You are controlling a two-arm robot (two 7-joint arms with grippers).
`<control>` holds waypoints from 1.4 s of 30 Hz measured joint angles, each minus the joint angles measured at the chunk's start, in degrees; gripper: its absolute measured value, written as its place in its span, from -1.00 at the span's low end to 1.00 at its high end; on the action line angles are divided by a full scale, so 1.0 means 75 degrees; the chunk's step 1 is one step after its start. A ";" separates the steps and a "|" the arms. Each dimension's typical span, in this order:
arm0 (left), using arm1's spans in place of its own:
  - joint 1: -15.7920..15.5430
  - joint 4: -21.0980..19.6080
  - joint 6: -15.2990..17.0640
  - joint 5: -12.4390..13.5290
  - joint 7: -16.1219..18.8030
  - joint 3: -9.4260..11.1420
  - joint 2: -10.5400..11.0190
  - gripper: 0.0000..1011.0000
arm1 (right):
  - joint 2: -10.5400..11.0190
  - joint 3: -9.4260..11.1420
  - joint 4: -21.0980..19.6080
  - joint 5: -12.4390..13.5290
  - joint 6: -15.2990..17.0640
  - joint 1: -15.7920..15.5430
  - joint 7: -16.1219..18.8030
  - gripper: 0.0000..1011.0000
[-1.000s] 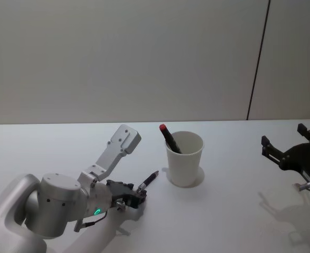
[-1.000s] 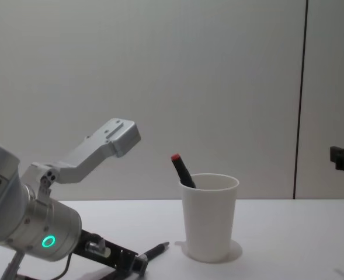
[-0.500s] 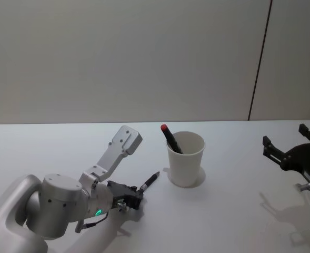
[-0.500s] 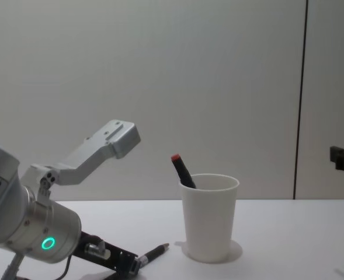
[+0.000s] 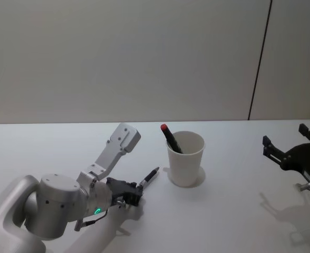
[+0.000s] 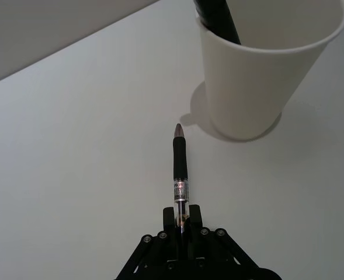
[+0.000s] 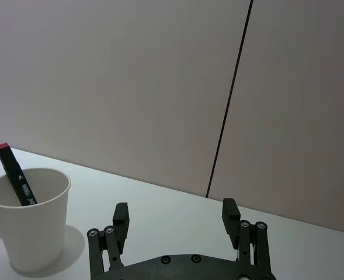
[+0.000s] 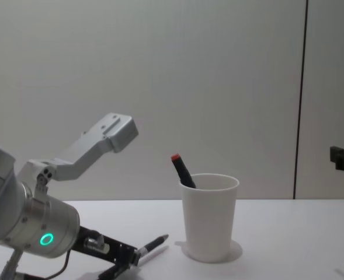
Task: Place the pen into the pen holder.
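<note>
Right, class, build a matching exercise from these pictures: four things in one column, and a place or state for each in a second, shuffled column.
Things
1. pen
2. red-capped marker
3. pen holder
4. right end effector

Places or states
A. open, holding nothing
B. leaning inside the pen holder
C. standing upright on the table
D. gripped at one end by the left end effector

Pairs: 1-D, 2-B, 3-C, 4-A
</note>
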 joint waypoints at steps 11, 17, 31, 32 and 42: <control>0.0135 -0.0282 -0.0678 -0.0105 0.0302 -0.0121 0.0106 -0.71 | 0.0000 0.0000 0.0000 0.0000 0.0000 0.0000 -0.0001 0.98; 0.0218 -0.0471 -0.1012 -0.0143 0.0469 -0.0200 0.0188 -0.71 | 0.0000 0.0000 0.0000 0.0000 0.0000 0.0000 0.0000 0.98; 0.0561 -0.1081 -0.1860 -0.0190 0.0939 -0.0411 0.0501 -0.71 | 0.0000 0.0000 0.0000 0.0000 0.0000 0.0000 0.0000 0.98; 0.0581 -0.1112 -0.1921 -0.0191 0.0961 -0.0421 0.0518 -0.71 | 0.0000 0.0000 0.0000 0.0000 0.0000 0.0000 0.0000 0.98; 0.0850 -0.1481 -0.2651 -0.0151 0.1030 -0.0535 0.0773 -0.71 | 0.0000 0.0000 0.0000 0.0000 0.0000 0.0000 0.0000 0.98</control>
